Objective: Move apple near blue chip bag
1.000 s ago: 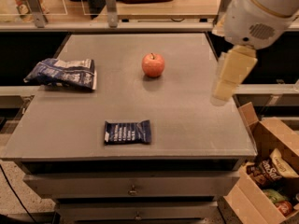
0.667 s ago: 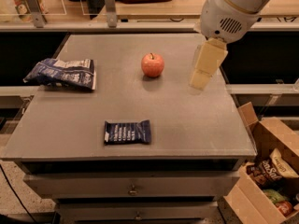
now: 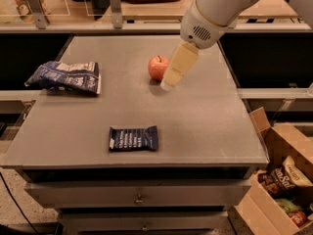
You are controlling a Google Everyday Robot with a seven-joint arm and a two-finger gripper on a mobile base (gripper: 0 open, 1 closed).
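Gripper (image 3: pixel 167 84) has swung left to just beside apple (image 3: pixel 156 67)

1 raised front view overlooks the table (image 3: pixel 195 126), gripper (image 3: pixel 169 83) upper-centre.

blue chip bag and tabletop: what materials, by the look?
Blue chip bag: likely foil or plastic film, glossy, crinkled. Table: matte grey, probably laminate; unsure. Gripper, raised near the apple: cream, smooth, plastic-looking.

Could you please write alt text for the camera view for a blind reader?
The robot's gripper hangs just right of a red apple on a grey table. A blue chip bag lies far left, a navy packet near the front.
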